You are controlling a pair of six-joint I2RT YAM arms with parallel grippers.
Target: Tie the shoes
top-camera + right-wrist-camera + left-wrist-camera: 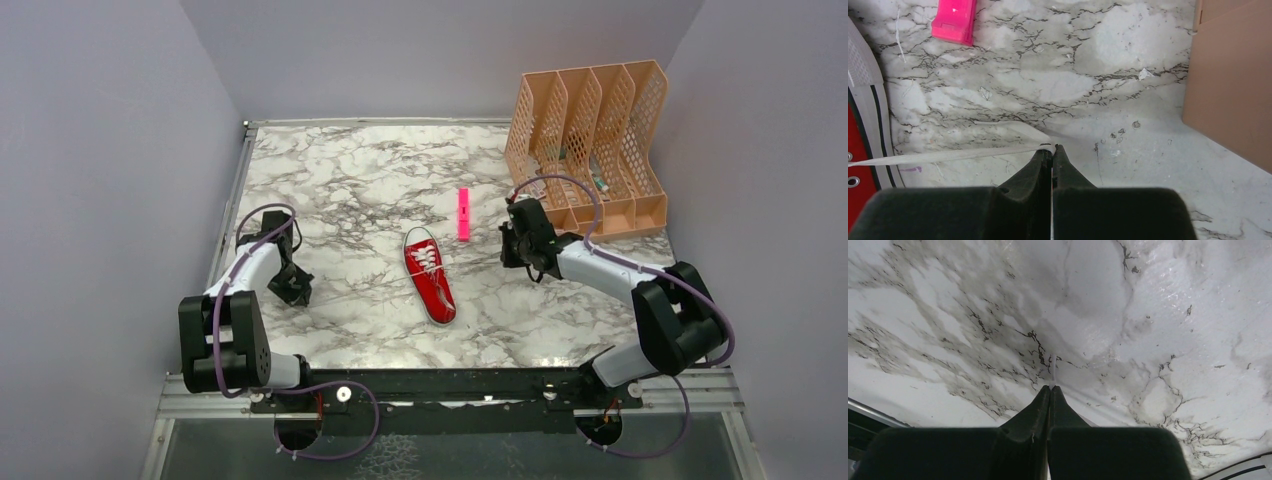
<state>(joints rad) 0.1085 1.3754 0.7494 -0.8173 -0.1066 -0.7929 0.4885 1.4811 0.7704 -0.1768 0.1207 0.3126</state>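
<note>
While both arms sit low over the marble desk point(340, 190), the shoe point(431, 278) lies between the two claws, sole down, well apart from each. It is somewhat nearer the right one.

Shoe axis: long axis runs near-to-far across the desk, slightly skewed. The white toe cap points away from the arm bases and leans a little to the left. The heel is toward the bases and a little to the right.

Right claw point(1050, 150): jaws pressed together on a white lace point(948, 156). From the fingertips the lace runs flat and taut to the claw's left, just above the desk, and reaches the shoe at the left edge of the wrist view. That view shows the shoe's white rubber side, with red canvas and metal eyelets lower left. A second, slack stretch of lace lies on the desk just beyond the fingertips.

Left claw point(1050, 387): jaws pressed together. A short white lace tip point(1052, 369) pokes out just past the fingertips, over bare marble. From above, this claw is to the shoe's left, beside its heel half.

Other items:
- A pink marker point(464, 213) lies ahead of the right claw and to its left, just beside the shoe's toe but not touching it.
- A peach file rack point(590, 130) stands close on the right claw's right, its plain wall filling that side of the wrist view.
</note>
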